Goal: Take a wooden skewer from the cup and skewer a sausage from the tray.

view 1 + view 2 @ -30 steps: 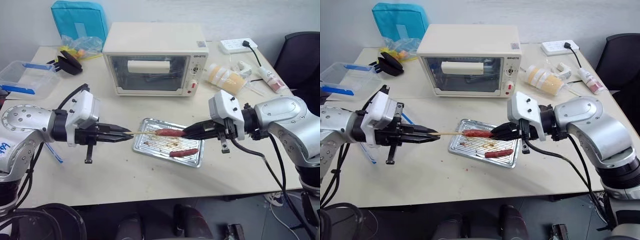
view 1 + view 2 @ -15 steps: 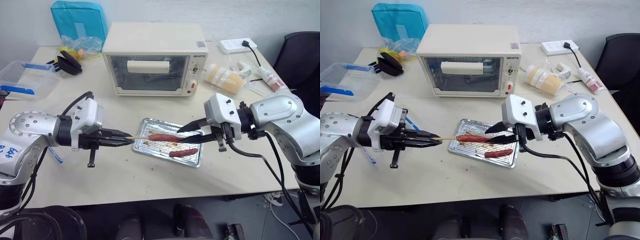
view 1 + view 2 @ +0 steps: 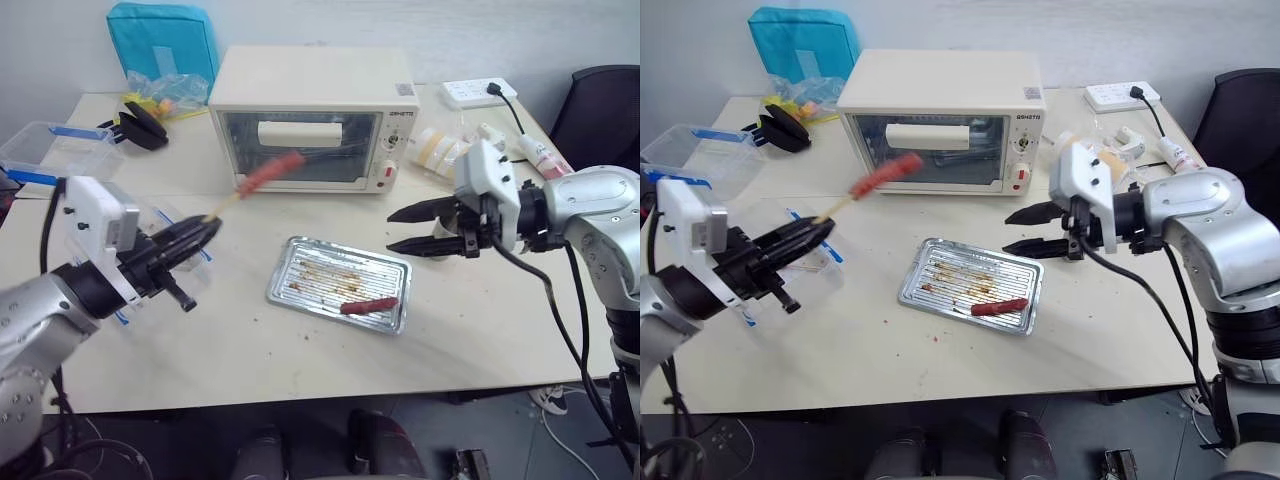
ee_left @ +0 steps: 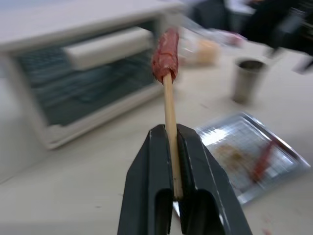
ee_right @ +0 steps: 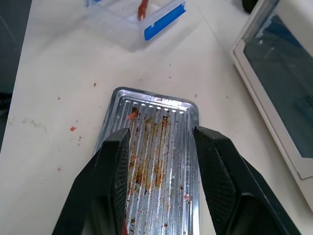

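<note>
Two end effectors: left clamps the wooden skewer; right gapes empty.

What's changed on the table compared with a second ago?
The left tool, shut on the wooden skewer, lifted it with the sausage off the tray and swung it up toward the oven. The right tool let go of that sausage, opened and drew back. The second sausage stayed in the tray.
</note>
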